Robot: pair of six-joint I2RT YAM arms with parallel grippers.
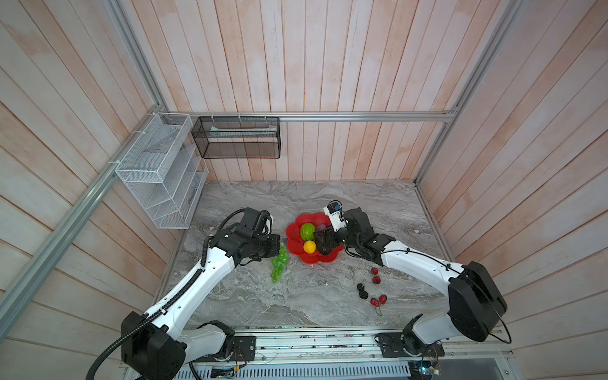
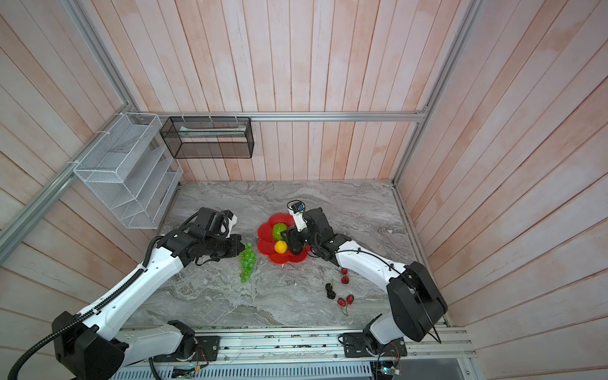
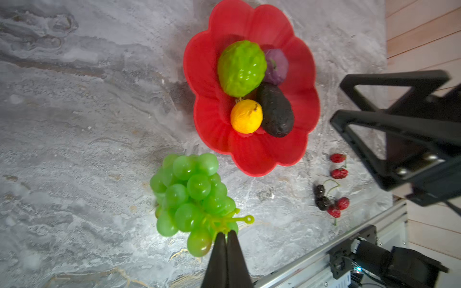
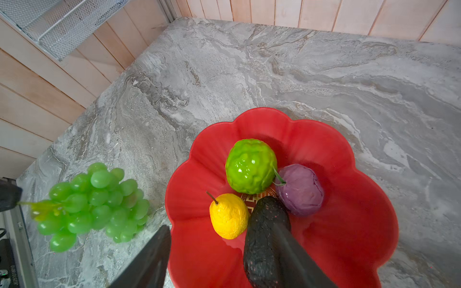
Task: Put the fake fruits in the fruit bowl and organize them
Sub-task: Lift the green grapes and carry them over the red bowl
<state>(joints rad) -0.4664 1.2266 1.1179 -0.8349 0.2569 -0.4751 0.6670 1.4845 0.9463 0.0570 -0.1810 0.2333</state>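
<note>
Just beside the fruit bowl, on its left in both top views, hangs the grape bunch above the marble table. Your left gripper is pinched tight on the thin yellow-green stem. The bunch is off the surface already.

A stem hold that small will likely let the bunch swing, so raise it slowly and straight up until the lowest grapes would clear the scalloped rim. Only then carry it sideways.

The bumpy green ball, purple ball, lemon and avocado crowd the bowl's middle. Aim for the bare red petals on the side nearest the bunch and lay it down lengthwise rather than dropping it on the round fruits, which could roll.

Your right gripper hangs over the bowl with its jaws wide apart, gripping nothing. One finger lies across the avocado and the other is outside the rim. Pull that arm back before the grapes come over, or the two arms may meet.

Red and black berries lie on the table near the right arm, well apart from the bowl, so they come afterwards
</note>
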